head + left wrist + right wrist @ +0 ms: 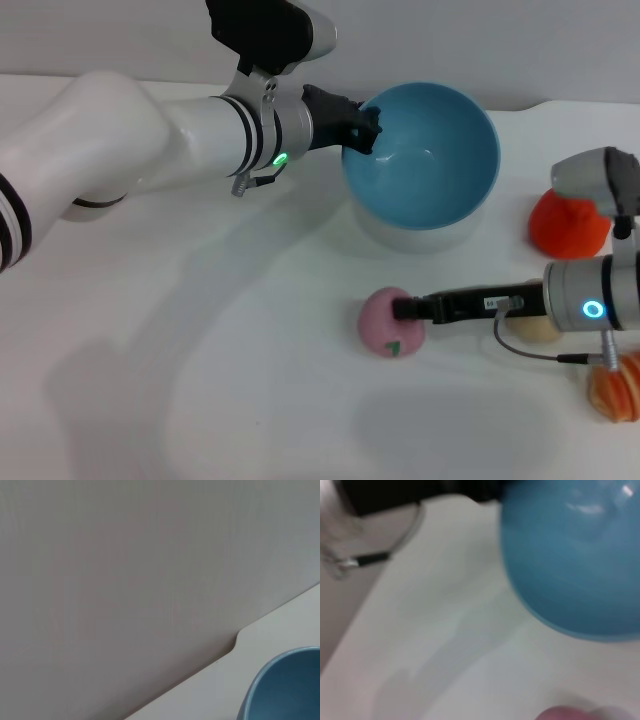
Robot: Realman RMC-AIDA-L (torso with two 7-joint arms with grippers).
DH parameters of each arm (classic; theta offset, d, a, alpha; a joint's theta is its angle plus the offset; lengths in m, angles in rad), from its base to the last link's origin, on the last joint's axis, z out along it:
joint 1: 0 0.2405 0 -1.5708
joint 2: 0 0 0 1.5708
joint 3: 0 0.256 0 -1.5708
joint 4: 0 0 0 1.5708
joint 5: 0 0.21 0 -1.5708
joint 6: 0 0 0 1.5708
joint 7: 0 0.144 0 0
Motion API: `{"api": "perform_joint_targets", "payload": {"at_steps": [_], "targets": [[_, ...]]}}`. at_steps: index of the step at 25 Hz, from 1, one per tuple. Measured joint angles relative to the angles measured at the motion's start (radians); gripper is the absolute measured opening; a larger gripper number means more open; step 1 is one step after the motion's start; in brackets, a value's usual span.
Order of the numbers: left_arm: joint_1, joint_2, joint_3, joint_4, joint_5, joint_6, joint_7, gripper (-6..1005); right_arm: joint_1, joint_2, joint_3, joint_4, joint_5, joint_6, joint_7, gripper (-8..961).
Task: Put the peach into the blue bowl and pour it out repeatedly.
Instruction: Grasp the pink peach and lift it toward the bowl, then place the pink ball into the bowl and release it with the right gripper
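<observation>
Left gripper (362, 128) clamped on blue bowl (425, 160) rim, bowl tilted; right gripper (404, 307) closed on peach (385, 325) near bowl.

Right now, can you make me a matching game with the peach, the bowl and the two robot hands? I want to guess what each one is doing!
Things:
1. peach
2. blue bowl
3. left gripper
4. right gripper

States:
A. tipped up and empty
B. clamped on the bowl's rim
C. lying on the white table
D. low on the table, fingers at the peach's top

Pairs: 1-C, 2-A, 3-B, 4-D
</observation>
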Motion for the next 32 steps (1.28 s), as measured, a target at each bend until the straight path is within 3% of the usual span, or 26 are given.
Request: {"api": "perform_joint_targets", "payload": {"at_steps": [2,4,9,12,16,24,32], "targets": [[0.002,0.0,0.0,0.0,0.0,0.0,-0.002,-2,-0.023,-0.004,-0.002,-0.038,0.024,-0.057,-0.045,60],[0.003,0.002,0.0,0.0,0.0,0.005,-0.005,-2,-0.055,-0.01,0.0,-0.103,0.033,-0.15,-0.092,57],[-0.002,0.003,0.002,-0.005,0.001,0.008,-0.006,0,-0.185,-0.015,0.019,-0.413,0.053,-0.393,-0.104,51],[-0.003,0.003,0.009,-0.008,0.001,0.021,-0.007,0,-0.238,-0.015,0.094,-0.552,0.093,-0.492,-0.103,50],[-0.008,0.004,0.011,0.008,0.002,0.09,-0.011,-1,-0.246,-0.027,0.256,-0.623,0.095,-0.576,-0.103,49],[-0.031,0.005,0.067,0.011,0.01,0.129,-0.081,-1,-0.229,-0.041,0.303,-0.558,0.039,-0.451,-0.083,74],[-0.033,0.005,0.068,0.007,0.011,0.129,-0.084,-1,-0.235,-0.023,0.311,-0.517,0.002,-0.299,-0.098,138]]}}
